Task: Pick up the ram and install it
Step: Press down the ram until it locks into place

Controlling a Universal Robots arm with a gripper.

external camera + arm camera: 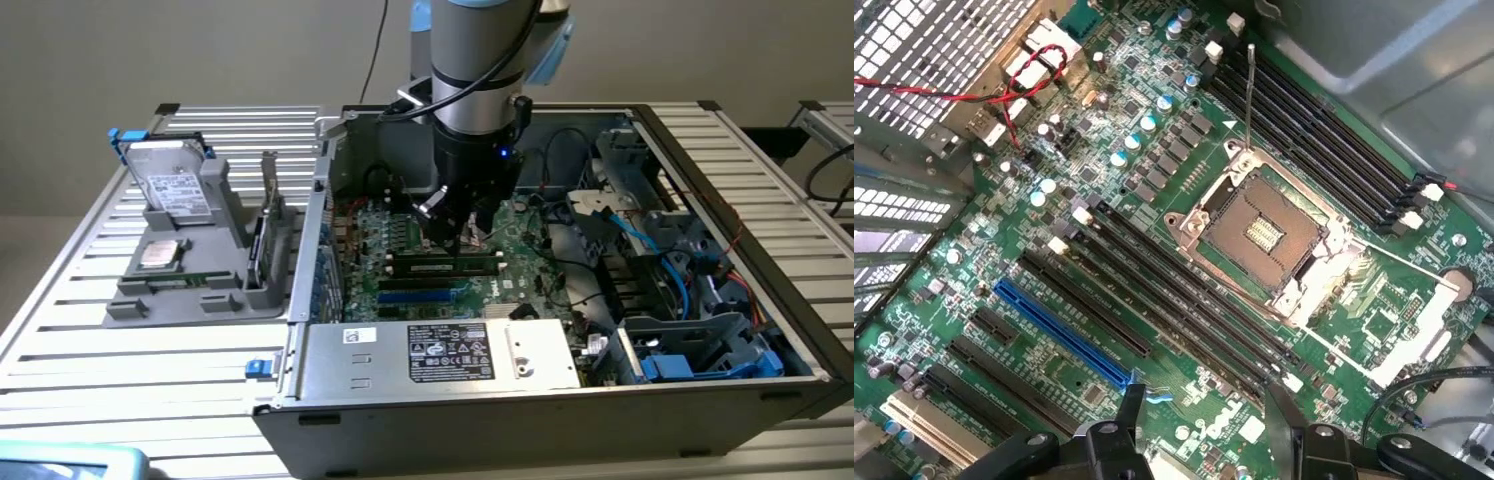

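Observation:
In the exterior view, the ram (447, 267), a long dark stick with a pale label, stands on edge in a slot of the green motherboard (400, 235) inside the open computer case. My gripper (454, 225) hangs just above and behind it and does not touch it. In the wrist view the gripper (1204, 435) is open, with nothing between its two dark fingers (1129, 420). Under them run the long black memory slots (1174, 290), beside the open processor socket (1259, 230). I cannot tell from the wrist view which slot holds the stick.
A grey holder (200, 290) at the exterior view's left carries a hard drive (174, 185), a square silver chip (160, 254) and a flat card on edge (271, 215). The power supply (441, 352) closes the case front. Blue cables and drive cages (667, 300) crowd the right.

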